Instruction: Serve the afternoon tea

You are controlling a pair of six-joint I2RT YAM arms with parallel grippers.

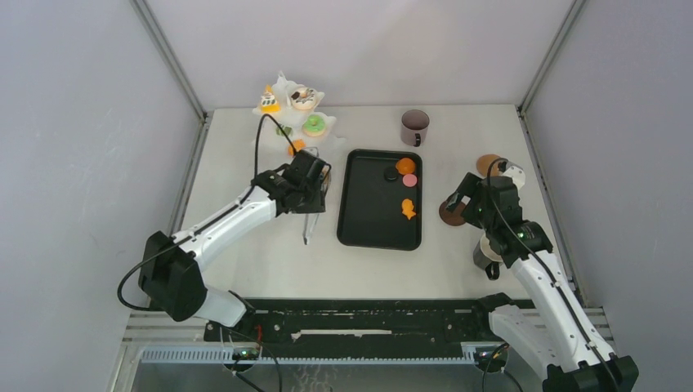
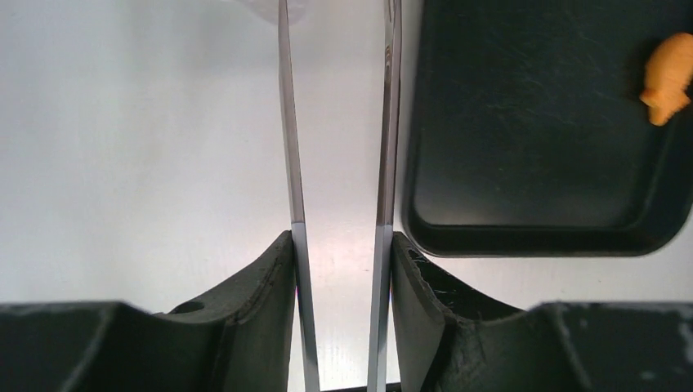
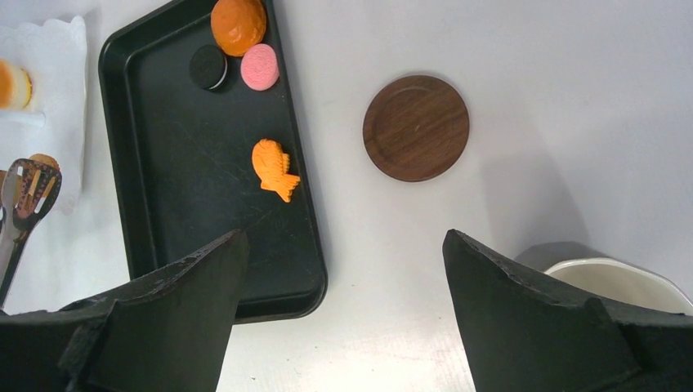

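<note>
Four pastries lie on the black tray (image 1: 359, 212): an orange bun (image 3: 238, 24), a pink round (image 3: 259, 67), a dark cookie (image 3: 207, 67) and an orange fish (image 1: 408, 209) (image 2: 668, 77). Other pastries, among them a green doughnut (image 1: 314, 124), sit on the white stand (image 1: 282, 86). One dark mug (image 1: 414, 126) stands at the back; the other mug (image 3: 613, 273) is beside my right arm. My left gripper (image 1: 315, 189) (image 2: 343, 237) is shut on metal tongs (image 1: 309, 224), left of the tray. My right gripper (image 1: 462, 202) (image 3: 343, 237) hangs open by the dark wooden coaster, holding nothing.
A dark wooden coaster (image 3: 416, 128) lies right of the tray, and a lighter coaster (image 1: 489, 163) sits behind it. An orange piece (image 1: 296, 147) rests by the stand's foot, close to the tong tips (image 3: 34, 175). Grey walls enclose the table on three sides.
</note>
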